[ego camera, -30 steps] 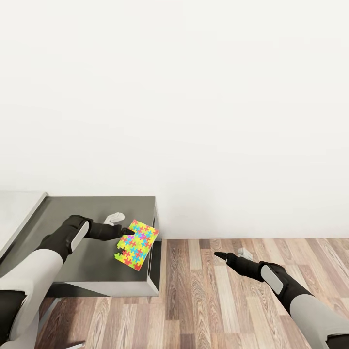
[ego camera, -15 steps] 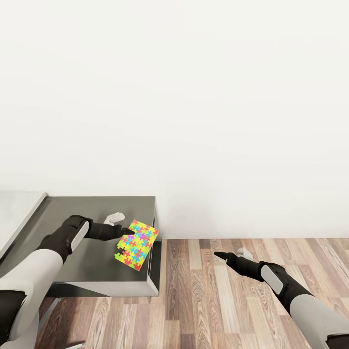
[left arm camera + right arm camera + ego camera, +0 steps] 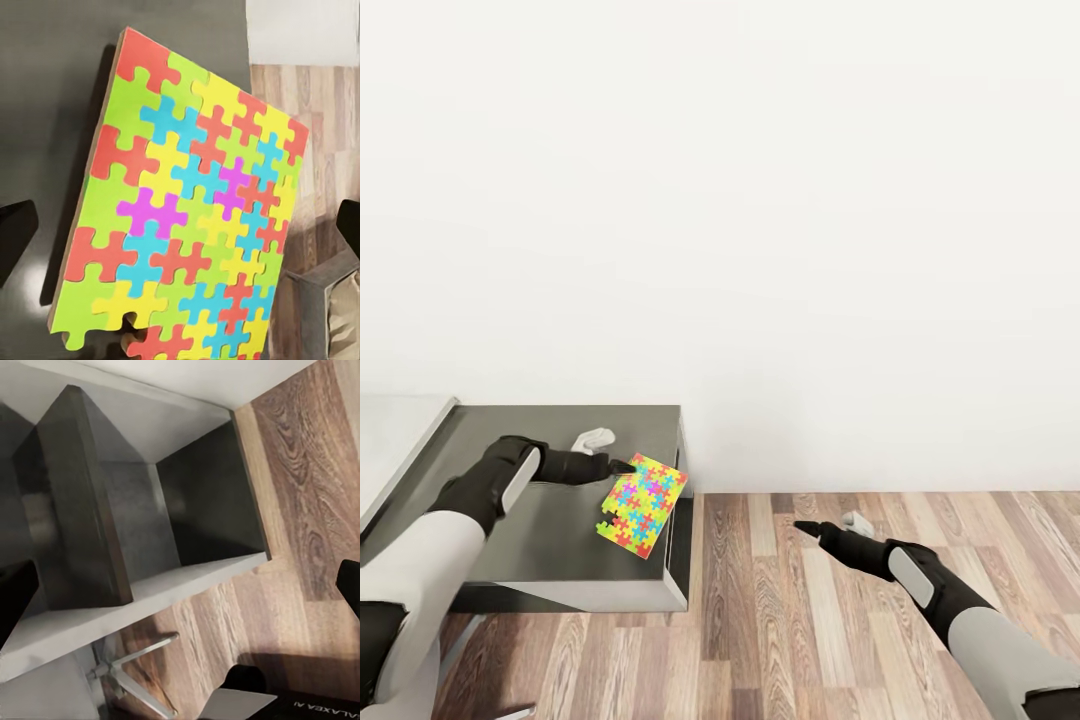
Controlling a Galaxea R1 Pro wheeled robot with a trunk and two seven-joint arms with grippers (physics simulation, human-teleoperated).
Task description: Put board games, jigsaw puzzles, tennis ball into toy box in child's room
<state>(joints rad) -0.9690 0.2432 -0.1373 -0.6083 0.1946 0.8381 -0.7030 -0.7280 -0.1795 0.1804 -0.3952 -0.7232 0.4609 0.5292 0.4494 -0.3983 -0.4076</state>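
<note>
Here the left gripper (image 3: 612, 452) hangs over the right part of the dark table (image 3: 550, 425), its jaws released: in the left wrist view the two dark fingertips (image 3: 16, 238) stand wide apart at either side of the picture. Between them and below lies one jigsaw puzzle (image 3: 643, 505), a flat sheet of yellow, pink, orange and blue pieces, resting on the table close to its right edge, with one corner near the drop to the wood floor (image 3: 840, 610).

The step in hand looks like picking this sheet up. In the head view the left gripper sits at the far corner of the puzzle, not over its middle, and whether a fingertip touches the sheet I cannot tell. To do it well, the jaws likely need to come down across a short side or corner so one finger can get under the edge; the sheet is thin and flat, so a straight pinch from above may slip. Since it lies near the table edge, sliding it a little over that edge could offer a lip to grasp, though a careless push might send it to the floor.

The right gripper (image 3: 826, 525) hovers over the floor, well apart from the table, holding nothing; its jaws also stand open, with fingertips (image 3: 15, 592) at the picture's two sides.
</note>
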